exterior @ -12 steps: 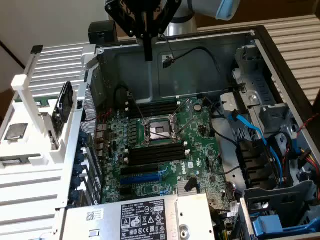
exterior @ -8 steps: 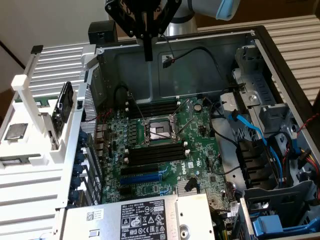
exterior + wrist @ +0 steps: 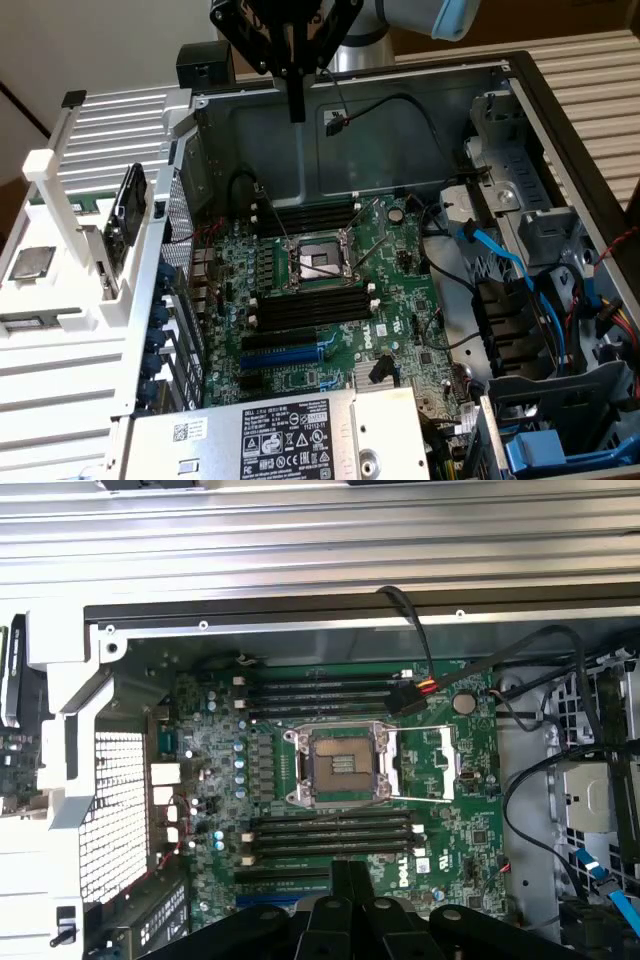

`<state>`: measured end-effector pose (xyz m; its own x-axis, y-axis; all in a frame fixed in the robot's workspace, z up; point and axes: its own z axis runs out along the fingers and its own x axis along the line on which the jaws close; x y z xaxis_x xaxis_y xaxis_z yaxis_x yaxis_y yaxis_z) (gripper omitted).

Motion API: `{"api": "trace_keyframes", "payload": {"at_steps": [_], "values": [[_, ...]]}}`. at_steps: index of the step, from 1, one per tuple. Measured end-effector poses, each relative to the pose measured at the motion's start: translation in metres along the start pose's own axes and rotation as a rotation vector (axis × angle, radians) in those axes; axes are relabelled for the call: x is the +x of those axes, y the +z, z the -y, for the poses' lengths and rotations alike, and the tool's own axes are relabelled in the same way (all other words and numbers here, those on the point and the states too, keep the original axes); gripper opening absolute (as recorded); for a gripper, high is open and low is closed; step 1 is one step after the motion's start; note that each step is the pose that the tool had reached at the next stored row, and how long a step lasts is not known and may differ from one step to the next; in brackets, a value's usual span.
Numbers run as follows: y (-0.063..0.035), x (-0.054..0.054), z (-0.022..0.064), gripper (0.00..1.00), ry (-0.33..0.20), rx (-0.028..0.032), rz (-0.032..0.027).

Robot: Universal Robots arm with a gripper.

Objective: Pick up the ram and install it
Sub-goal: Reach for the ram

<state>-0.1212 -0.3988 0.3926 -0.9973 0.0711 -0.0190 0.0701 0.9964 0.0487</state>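
The open computer case (image 3: 420, 110) lies on its side, with the green motherboard (image 3: 400, 290) flat on its floor. Against the case's wall on the exterior view's left stands a white rack (image 3: 60, 190).

On the motherboard, two banks of long black memory slots (image 3: 310, 308) run across the board, one on each side of the processor socket (image 3: 315, 262). All of them look empty.

The ram (image 3: 126, 215) is outside the case. It is the green sticks lying level in the rack.

The gripper (image 3: 296, 100) hangs high above the motherboard, well to the near side of the case's far wall. Its fingers are pressed together with nothing between them.

From the gripper, the ram lies well apart toward the exterior view's left, past the case wall and lower down. The ram's level axis appears to be roughly in line with the slots, so any grasp seems to turn on matching the fingers to that line.
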Motion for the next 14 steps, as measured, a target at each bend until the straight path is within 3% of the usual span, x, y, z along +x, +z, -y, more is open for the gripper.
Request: {"api": "trace_keyframes", "payload": {"at_steps": [5,14], "values": [[-0.0002,0.005,0.0003,0.1,0.0,0.0,-0.0001],[-0.001,0.044,0.0031,0.1,0.0,-0.0005,0.0024]]}}
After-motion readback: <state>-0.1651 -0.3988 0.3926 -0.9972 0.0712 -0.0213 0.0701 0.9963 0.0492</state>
